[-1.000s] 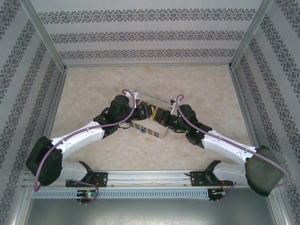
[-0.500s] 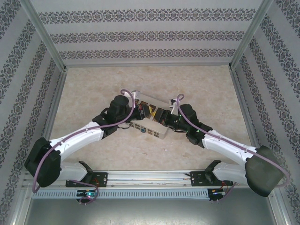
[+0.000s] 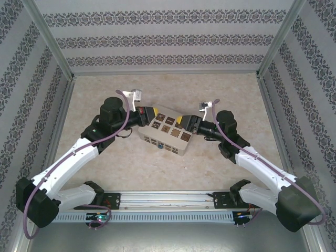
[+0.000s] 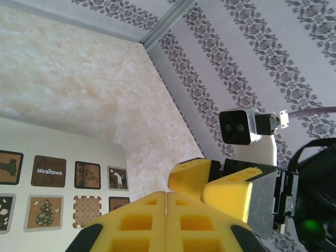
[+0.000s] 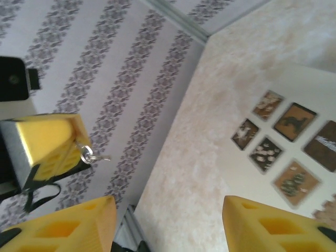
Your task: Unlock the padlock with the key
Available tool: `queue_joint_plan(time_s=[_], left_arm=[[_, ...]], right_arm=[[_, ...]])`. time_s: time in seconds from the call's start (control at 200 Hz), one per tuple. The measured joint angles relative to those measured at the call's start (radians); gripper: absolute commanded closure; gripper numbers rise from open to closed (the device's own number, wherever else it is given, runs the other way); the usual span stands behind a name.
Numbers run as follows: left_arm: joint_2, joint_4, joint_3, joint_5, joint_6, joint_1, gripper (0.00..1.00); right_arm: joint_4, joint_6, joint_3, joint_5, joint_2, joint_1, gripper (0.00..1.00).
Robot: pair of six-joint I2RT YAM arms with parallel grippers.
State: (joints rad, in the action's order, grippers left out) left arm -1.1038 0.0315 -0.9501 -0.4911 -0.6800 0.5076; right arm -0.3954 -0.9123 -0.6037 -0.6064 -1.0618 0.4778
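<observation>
Left fingers (image 4: 147,220) pinch a silvery ring (image 5: 86,154); right fingers (image 5: 262,227), now spread, both backed off the white box (image 3: 173,145).

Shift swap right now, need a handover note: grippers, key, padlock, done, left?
Left gripper: shut on a small silvery piece, probably the key, at the white box's far-left corner.
Right gripper: open, empty, at the box's right end.
Padlock: likely the tiny blue item on the box's near side.
Done: key apparently in hand. Left: insert, turn, open; lock state too small to tell.
</observation>
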Motion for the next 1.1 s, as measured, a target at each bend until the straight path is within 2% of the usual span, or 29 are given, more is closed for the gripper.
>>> queue_joint_plan(time_s=[0.23,0.39,0.829,1.099], left_arm=[[0.018,0.037,-0.023,-0.087,0.011,-0.012,1.0],[0.018,0.04,-0.023,-0.112,0.011,-0.012,1.0],[0.018,0.039,-0.023,-0.119,-0.002,-0.021,1.0],[0.018,0.037,-0.023,-0.124,-0.005,-0.026,1.0]], right_arm=[[-0.103,0.0,-0.108,-0.107,-0.072,0.055,0.44],[-0.138,0.0,-0.162,-0.136,-0.136,0.11,0.49],[-0.149,-0.001,-0.175,-0.147,-0.193,0.135,0.67],[-0.154,-0.001,-0.191,-0.157,-0.23,0.152,0.73]])
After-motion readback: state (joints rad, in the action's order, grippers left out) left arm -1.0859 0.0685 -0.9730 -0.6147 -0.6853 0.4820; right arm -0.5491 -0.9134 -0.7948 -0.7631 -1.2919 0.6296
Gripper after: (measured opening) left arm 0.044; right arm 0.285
